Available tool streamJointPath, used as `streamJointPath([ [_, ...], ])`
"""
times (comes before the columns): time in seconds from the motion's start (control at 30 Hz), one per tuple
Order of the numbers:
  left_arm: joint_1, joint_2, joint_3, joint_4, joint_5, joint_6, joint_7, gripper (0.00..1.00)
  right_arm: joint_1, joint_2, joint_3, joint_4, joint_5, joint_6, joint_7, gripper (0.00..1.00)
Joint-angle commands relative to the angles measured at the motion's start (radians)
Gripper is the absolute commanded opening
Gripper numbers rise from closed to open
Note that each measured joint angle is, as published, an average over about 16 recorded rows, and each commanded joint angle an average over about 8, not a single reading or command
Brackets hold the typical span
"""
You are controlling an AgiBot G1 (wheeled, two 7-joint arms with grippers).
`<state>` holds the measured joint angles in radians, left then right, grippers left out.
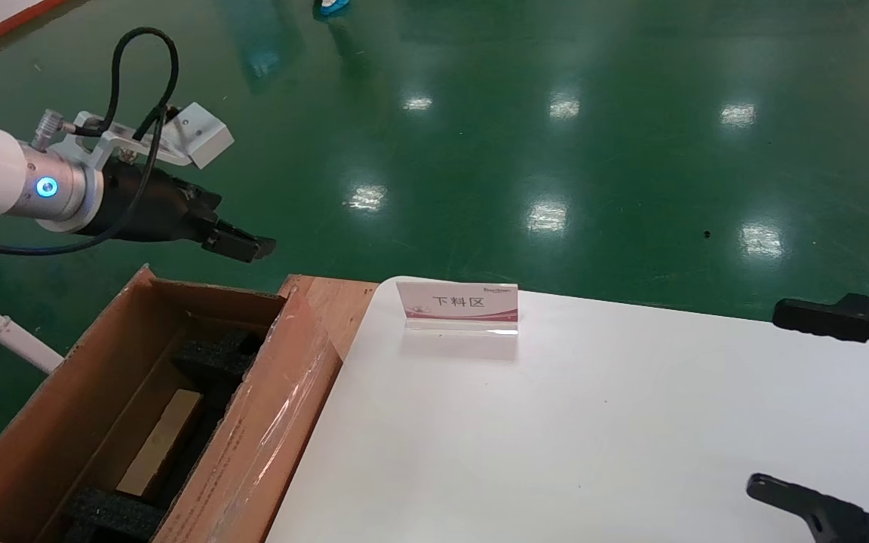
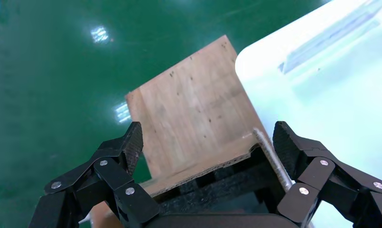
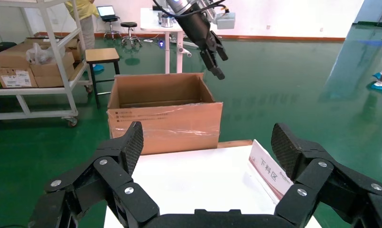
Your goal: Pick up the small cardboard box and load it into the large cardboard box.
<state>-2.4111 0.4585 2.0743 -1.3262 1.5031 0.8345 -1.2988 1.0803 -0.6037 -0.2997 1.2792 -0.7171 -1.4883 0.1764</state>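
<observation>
The small cardboard box already lies inside the large cardboard box, down between the black foam blocks, so the step in hand looks like clearing away after the drop. The left end effector hangs above and beyond the carton's far end, fingers spread and holding nothing. To finish well, it should rise straight before swinging off, so no fingertip catches the carton's rim or the taped flap leaning toward the white surface. Open floor lies beyond and left of the carton, giving plenty of room for withdrawal; the tighter side is toward the surface, where a wooden board and a small sign stand near. The right end effector sits at the surface's right edge, fingers wide apart and empty, well clear.
</observation>
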Motion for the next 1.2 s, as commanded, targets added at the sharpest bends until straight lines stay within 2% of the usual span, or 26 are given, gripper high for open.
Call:
streamJointPath([
  [0.03, -0.006, 0.003, -0.006, -0.016, 0.002, -0.010, 0.004, 1.00, 0.000, 0.000, 0.000, 0.000, 0.000, 0.000, 0.000, 1.00],
  [0.17, 0.064, 0.011, -0.102, -0.017, -0.039, 0.022, 0.064, 1.00, 0.000, 0.000, 0.000, 0.000, 0.000, 0.000, 0.000, 1.00],
  [1.2, 0.776, 0.090, -1.050, 0.016, -0.450, 0.380, 0.650, 1.00, -0.002, -0.002, 0.007, 0.001, -0.005, -0.002, 0.003, 1.00],
])
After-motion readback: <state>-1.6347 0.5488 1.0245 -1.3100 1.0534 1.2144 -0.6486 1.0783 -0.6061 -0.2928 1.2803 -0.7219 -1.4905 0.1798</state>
